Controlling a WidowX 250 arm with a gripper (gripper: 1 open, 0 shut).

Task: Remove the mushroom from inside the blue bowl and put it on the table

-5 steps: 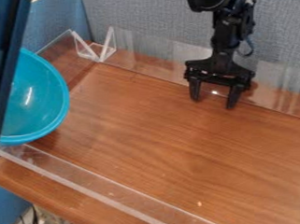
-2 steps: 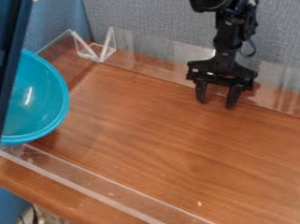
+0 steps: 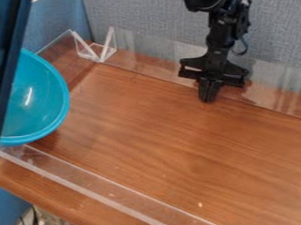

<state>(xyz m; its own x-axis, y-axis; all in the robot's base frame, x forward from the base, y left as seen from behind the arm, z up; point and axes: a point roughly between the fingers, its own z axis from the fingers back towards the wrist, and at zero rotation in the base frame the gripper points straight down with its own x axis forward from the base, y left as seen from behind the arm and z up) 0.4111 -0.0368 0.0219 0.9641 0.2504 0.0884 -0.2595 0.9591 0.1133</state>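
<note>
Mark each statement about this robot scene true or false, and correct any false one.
1. The pincer is shut. True.
2. The blue bowl sits at the right edge of the picture. False: it is at the left edge.
3. The pincer is over the bowl. False: it is down at the table near the far wall, well apart from the bowl.
4. A mushroom can be seen in the pincer. False: none is visible there.
5. The tabletop is wood-grain. True.
</note>
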